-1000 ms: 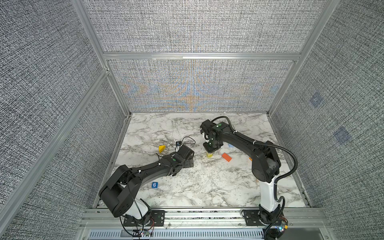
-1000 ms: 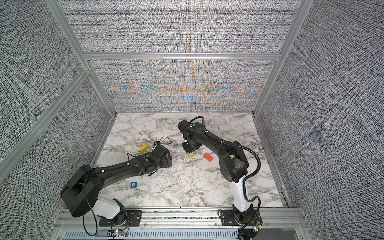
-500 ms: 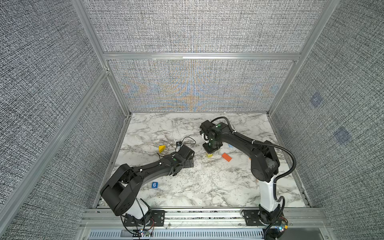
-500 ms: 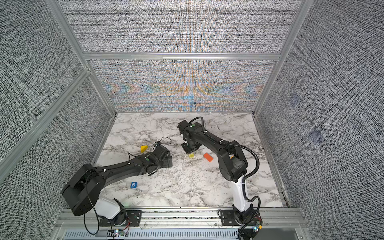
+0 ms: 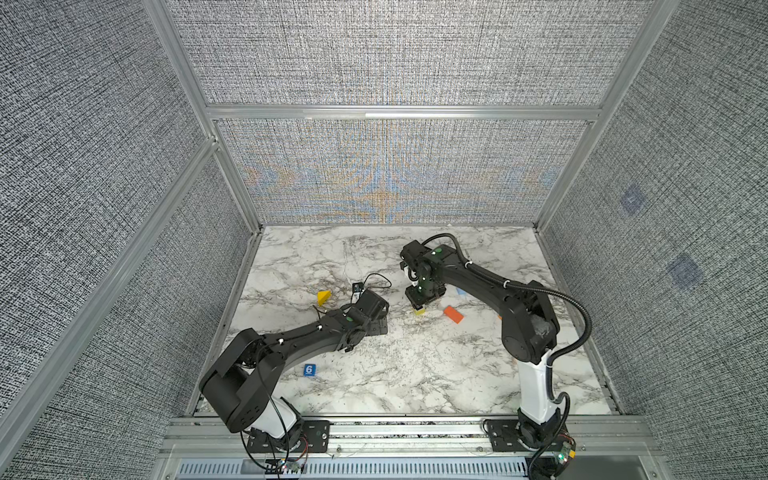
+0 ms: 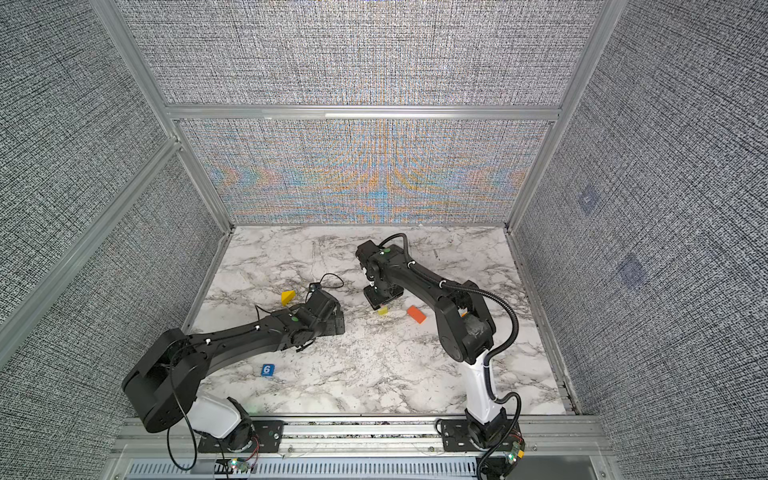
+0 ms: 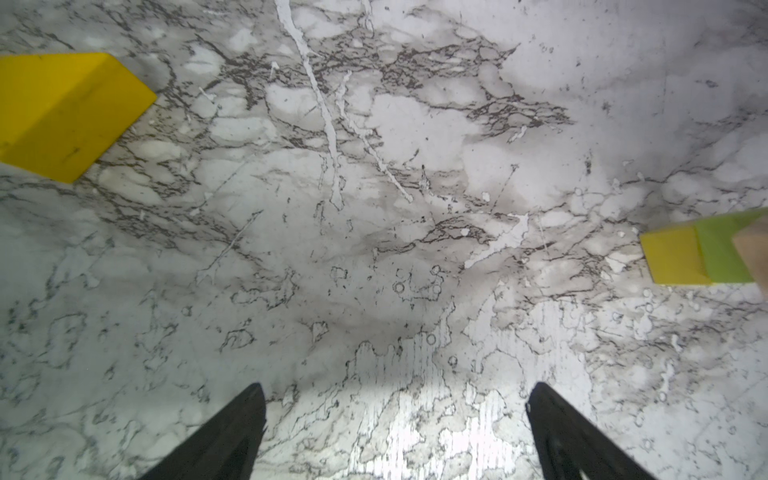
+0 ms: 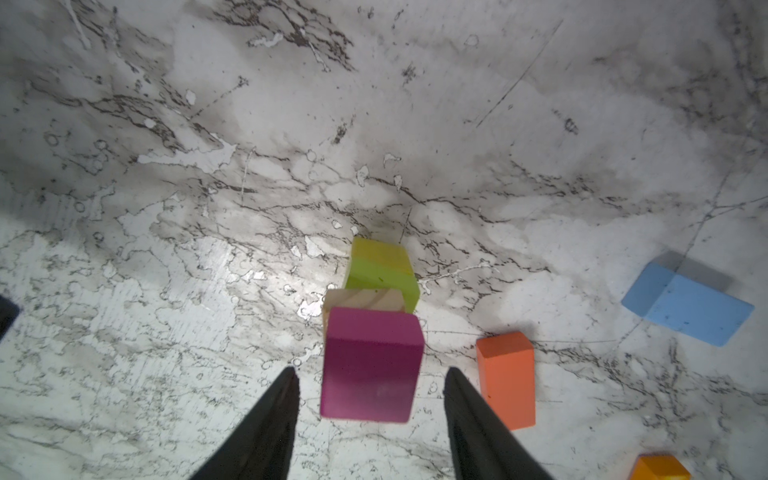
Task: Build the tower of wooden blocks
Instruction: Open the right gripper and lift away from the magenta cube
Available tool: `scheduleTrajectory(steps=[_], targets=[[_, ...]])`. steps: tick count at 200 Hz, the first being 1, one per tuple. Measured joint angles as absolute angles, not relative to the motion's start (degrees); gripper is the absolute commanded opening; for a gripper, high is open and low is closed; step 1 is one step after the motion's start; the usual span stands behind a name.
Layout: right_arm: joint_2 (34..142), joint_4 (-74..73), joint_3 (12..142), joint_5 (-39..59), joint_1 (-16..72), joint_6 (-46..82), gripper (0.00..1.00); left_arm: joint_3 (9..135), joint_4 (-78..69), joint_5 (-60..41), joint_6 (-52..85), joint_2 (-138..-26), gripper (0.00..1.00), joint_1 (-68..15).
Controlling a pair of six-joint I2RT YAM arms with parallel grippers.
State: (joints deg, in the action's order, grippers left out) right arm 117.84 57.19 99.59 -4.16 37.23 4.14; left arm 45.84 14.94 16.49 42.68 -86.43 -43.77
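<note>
The tower (image 8: 380,274) stands on the marble: a yellow cube at the bottom, then a lime one, a plain wood piece and a magenta cube (image 8: 371,370) on top. My right gripper (image 8: 370,372) hangs over it, open, its jaws clear of the magenta cube on both sides. In both top views the gripper (image 5: 424,297) (image 6: 383,296) hides most of the tower (image 5: 418,310). My left gripper (image 7: 397,388) is open and empty, low over bare marble. The yellow wedge (image 5: 324,297) (image 7: 62,116) lies beside it.
An orange slab (image 8: 507,378) (image 5: 453,314) lies close to the tower, with a blue slab (image 8: 685,307) farther off. A second orange piece (image 8: 658,467) sits near the right arm. The blue "6" cube (image 5: 309,369) (image 6: 267,369) rests near the front left. Woven walls enclose the table.
The right gripper has opened and let go of the magenta cube, which now rests on the tower. Neither arm has moved noticeably.
</note>
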Motion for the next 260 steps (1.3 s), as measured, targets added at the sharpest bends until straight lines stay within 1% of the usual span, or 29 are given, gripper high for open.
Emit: scheduleTrajectory(steps=[52, 101, 115, 141, 164, 191, 233, 260], targets=[[115.92, 56.73, 98.61, -4.16, 37.26, 4.16, 0.65, 46.68, 16.67, 16.64, 42.70, -85.41, 0.99, -43.79], [109.54, 52.97, 93.89, -4.49, 37.26, 4.47, 0.66, 49.52, 23.33, 19.22, 43.11, -81.97, 0.99, -43.66], [106.96, 51.11, 91.53, -5.34, 37.26, 4.51, 0.68, 49.82, 25.47, 19.44, 43.48, -80.84, 0.99, -43.31], [100.57, 46.50, 84.58, -6.63, 37.15, 4.64, 0.79, 51.05, 29.74, 19.62, 43.94, -79.37, 0.99, -42.50], [94.63, 41.58, 77.43, -7.42, 36.67, 4.84, 0.85, 51.51, 33.32, 19.38, 44.31, -77.23, 0.99, -41.34], [89.58, 35.27, 70.54, -6.96, 35.11, 6.00, 0.88, 51.51, 37.91, 19.64, 45.58, -74.50, 0.99, -39.97], [86.02, 27.81, 64.05, -5.52, 32.86, 8.71, 0.91, 51.77, 46.22, 21.06, 47.83, -71.75, 0.99, -38.02], [83.26, 23.49, 59.61, -2.02, 30.52, 10.55, 0.91, 49.17, 49.25, 20.88, 49.98, -68.77, 0.98, -35.94]])
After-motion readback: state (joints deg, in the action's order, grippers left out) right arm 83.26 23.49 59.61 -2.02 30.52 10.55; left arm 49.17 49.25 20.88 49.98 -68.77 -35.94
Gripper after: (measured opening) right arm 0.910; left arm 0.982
